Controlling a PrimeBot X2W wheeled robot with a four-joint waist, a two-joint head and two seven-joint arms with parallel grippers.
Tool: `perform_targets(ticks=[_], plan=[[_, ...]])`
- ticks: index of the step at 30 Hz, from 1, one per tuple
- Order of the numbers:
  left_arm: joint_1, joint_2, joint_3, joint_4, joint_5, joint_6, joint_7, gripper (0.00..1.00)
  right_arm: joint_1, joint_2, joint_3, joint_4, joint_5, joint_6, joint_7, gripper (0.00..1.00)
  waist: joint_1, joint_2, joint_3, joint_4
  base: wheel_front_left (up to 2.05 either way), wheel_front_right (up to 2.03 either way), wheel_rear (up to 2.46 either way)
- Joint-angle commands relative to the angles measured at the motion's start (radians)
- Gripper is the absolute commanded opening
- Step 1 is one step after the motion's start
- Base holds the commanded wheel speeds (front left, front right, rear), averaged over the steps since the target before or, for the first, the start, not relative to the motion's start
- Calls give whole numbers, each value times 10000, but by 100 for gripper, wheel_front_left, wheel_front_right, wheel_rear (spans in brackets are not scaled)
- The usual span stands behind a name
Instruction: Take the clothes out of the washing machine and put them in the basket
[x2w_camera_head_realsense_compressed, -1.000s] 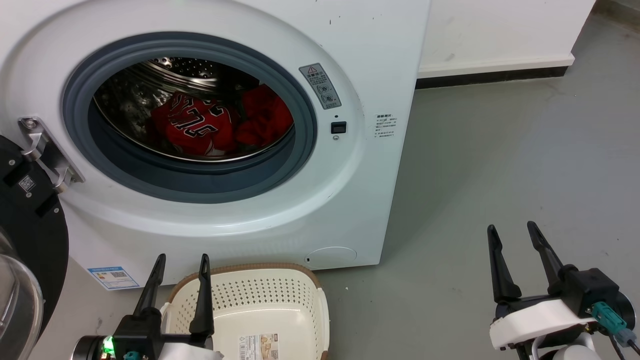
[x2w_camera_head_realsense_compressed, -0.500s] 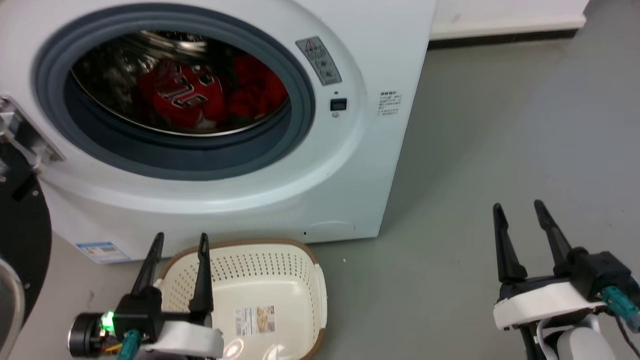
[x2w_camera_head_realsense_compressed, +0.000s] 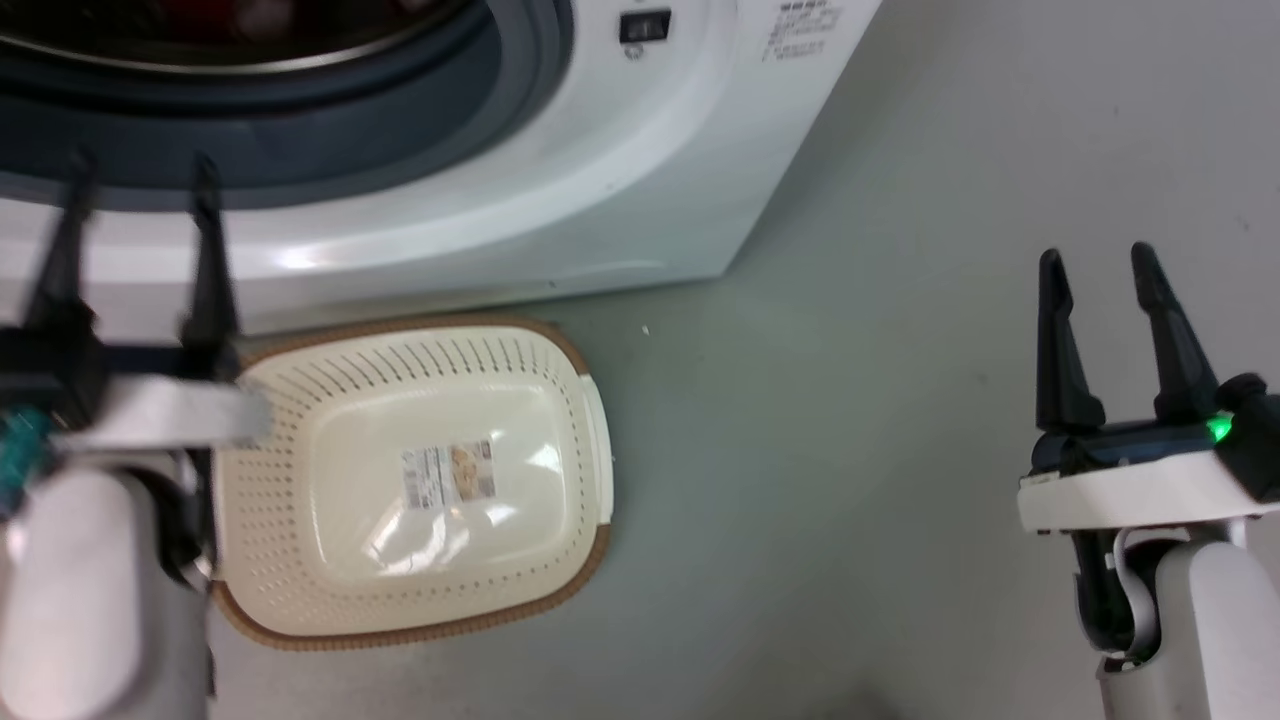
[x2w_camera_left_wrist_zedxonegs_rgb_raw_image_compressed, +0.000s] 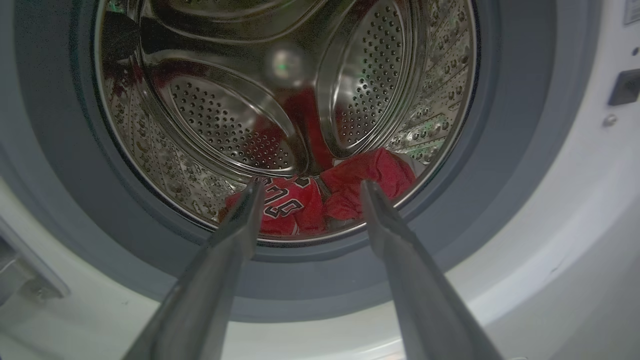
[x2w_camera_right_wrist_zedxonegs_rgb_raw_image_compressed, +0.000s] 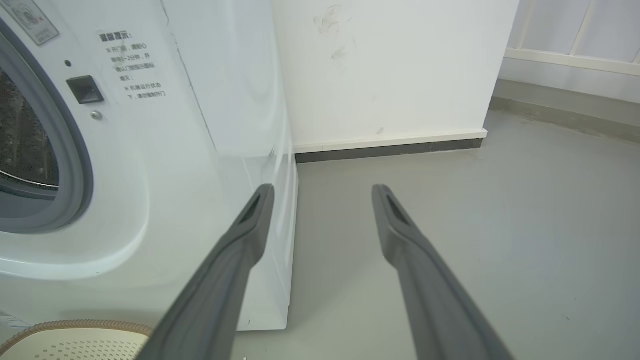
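The washing machine (x2w_camera_head_realsense_compressed: 600, 180) stands open, its grey porthole rim running along the top of the head view. In the left wrist view the red clothes (x2w_camera_left_wrist_zedxonegs_rgb_raw_image_compressed: 300, 205) lie at the bottom of the steel drum (x2w_camera_left_wrist_zedxonegs_rgb_raw_image_compressed: 225, 125): a jersey with black-and-white lettering, and a plain red piece (x2w_camera_left_wrist_zedxonegs_rgb_raw_image_compressed: 370, 175) to its right. My left gripper (x2w_camera_head_realsense_compressed: 140, 170) (x2w_camera_left_wrist_zedxonegs_rgb_raw_image_compressed: 311, 185) is open, outside the porthole and pointing in at the clothes. The cream basket (x2w_camera_head_realsense_compressed: 430, 325) sits on the floor before the machine, a label on its bare bottom. My right gripper (x2w_camera_head_realsense_compressed: 1095, 255) (x2w_camera_right_wrist_zedxonegs_rgb_raw_image_compressed: 324, 190) is open over the floor, right of the machine.
Grey floor (x2w_camera_head_realsense_compressed: 850, 450) stretches to the right of the machine and basket. In the right wrist view a white wall with a dark skirting strip (x2w_camera_right_wrist_zedxonegs_rgb_raw_image_compressed: 390, 149) stands behind the machine. The basket's brown rim (x2w_camera_right_wrist_zedxonegs_rgb_raw_image_compressed: 75, 327) shows under the machine's front.
The head camera has tilted down, so the machine has slid up the picture. My left gripper has sunk a little and gone forward from over the basket to the porthole's lower rim.
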Motion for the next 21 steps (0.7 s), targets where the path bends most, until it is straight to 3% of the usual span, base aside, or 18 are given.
perform_targets(ticks=[1, 5, 11, 21], plan=[[-586, 287, 33, 286, -34, -78, -24, 100, -174, 21, -58, -101, 104, -7, -26, 100, -2, 0, 1201, -434, 0, 0, 0], [-2751, 1238, -21, 1902, -359, -281, 186, 100, -350, 23, -46, -325, 205, -7, -25, 100, -2, 0, 1848, -539, 0, 0, 0], [-6207, 2550, -783, 3707, -871, -382, 1959, 100, -556, 21, 147, -615, 284, -7, -26, 100, -2, 0, 2789, -771, 0, 0, 0], [-10891, 4512, -3799, 5557, -1818, -397, 5397, 100, -691, 18, 865, -1165, 602, -7, -25, 100, -2, 0, 3988, -1473, 0, 0, 0]])
